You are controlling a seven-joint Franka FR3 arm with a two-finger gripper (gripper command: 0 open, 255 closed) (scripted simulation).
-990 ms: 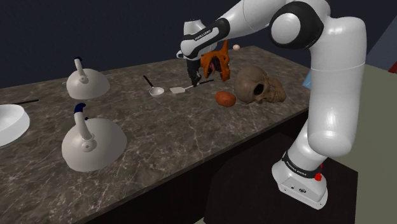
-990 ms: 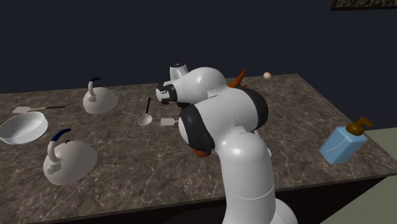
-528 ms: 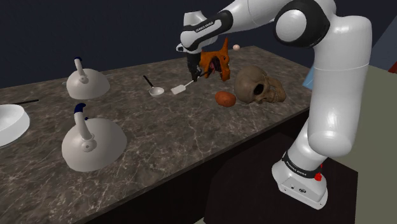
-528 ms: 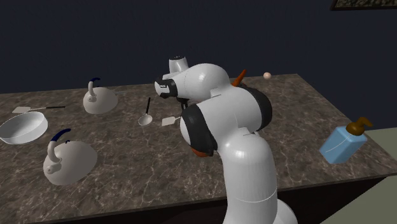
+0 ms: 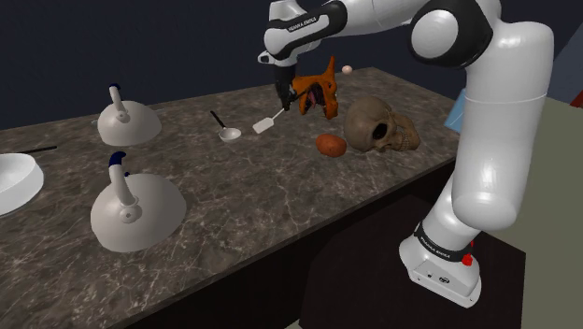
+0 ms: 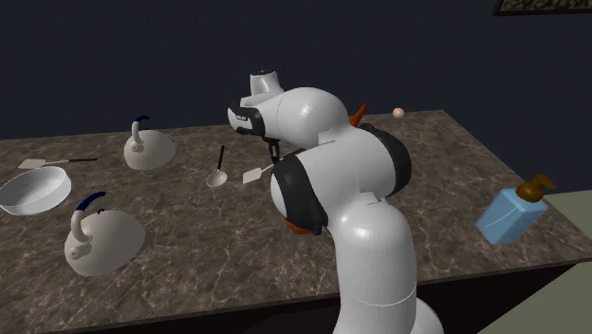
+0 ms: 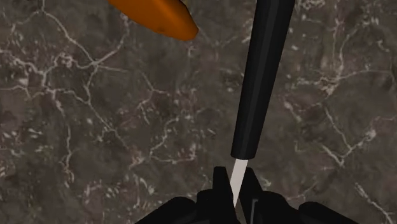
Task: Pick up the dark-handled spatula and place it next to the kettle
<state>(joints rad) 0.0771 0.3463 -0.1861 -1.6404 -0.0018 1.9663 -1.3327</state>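
Spatula now hangs just above the surface, lifted since a second ago, claw pinching its neck; we judge the pick done, carry to a kettle remains.

2 kettles, 2 spatulas, 1 bowl, 1 spoon, 1 skull.

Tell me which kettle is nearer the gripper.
The back kettle, by the counter's far edge; the front kettle, at the near edge, lies farther from the gripper holding the spatula.
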